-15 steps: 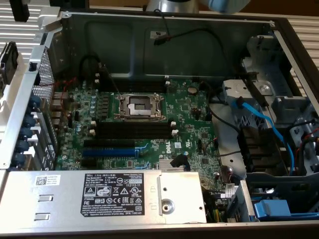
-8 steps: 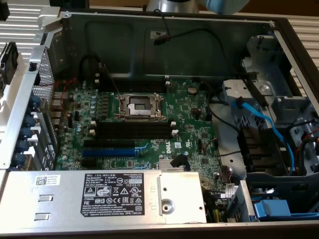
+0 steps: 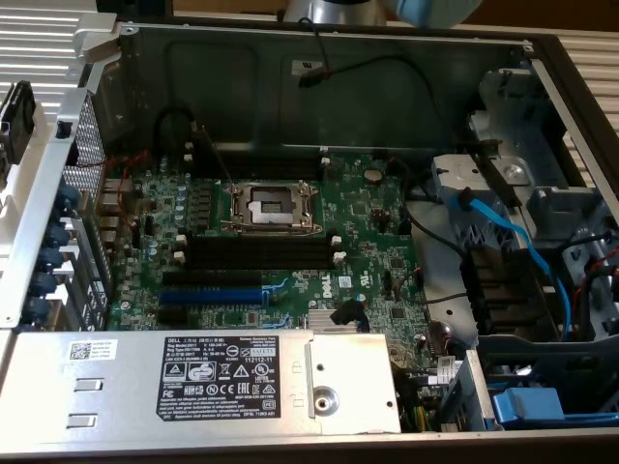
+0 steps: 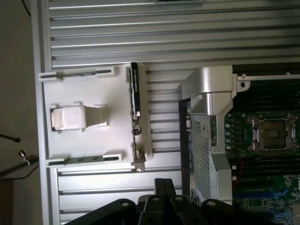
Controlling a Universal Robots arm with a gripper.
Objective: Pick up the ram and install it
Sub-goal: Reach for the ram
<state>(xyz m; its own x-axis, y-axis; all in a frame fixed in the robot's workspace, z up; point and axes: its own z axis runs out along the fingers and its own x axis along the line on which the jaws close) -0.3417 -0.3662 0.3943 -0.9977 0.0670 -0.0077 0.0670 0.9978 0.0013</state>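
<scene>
Nearest the wrist camera: the gripper (image 4: 165, 187), dark fingers pressed together, closed on nothing. Hangs over the ribbed metal surface (image 4: 103, 33), clear of everything below.

Just beyond: the ram (image 4: 134, 108), seen edge-on as a thin dark strip. Stands on its long edge in a groove of the white holder (image 4: 89, 93), along one of the holder's two edges that run toward the computer case (image 4: 206, 89), outside the case altogether. Not yet picked up.

Probably handles as a light, stiff, thin board: no sag to allow for, but little to grip, and brittle at the chips and the contact edge. Best taken across the two flat faces near the middle of the length, high on the exposed upper edge, squarely, so as not to tip or twist in the groove. Likely smooth enough to slip under a weak pinch; likely to crack or scuff under a harsh or crooked one.

Relative to the jaws: apart, untouched, with a stretch of bare ribbed metal and the holder's end between. Roughly in line with the closed fingertips along its own length; whether exactly aligned, impossible to tell. Too narrow a gap at present to admit the board.

Farther off, inside the case: the motherboard (image 3: 377, 217), the processor socket (image 3: 271, 206), and the black memory slots (image 3: 256, 253) beside it, seemingly empty.
</scene>
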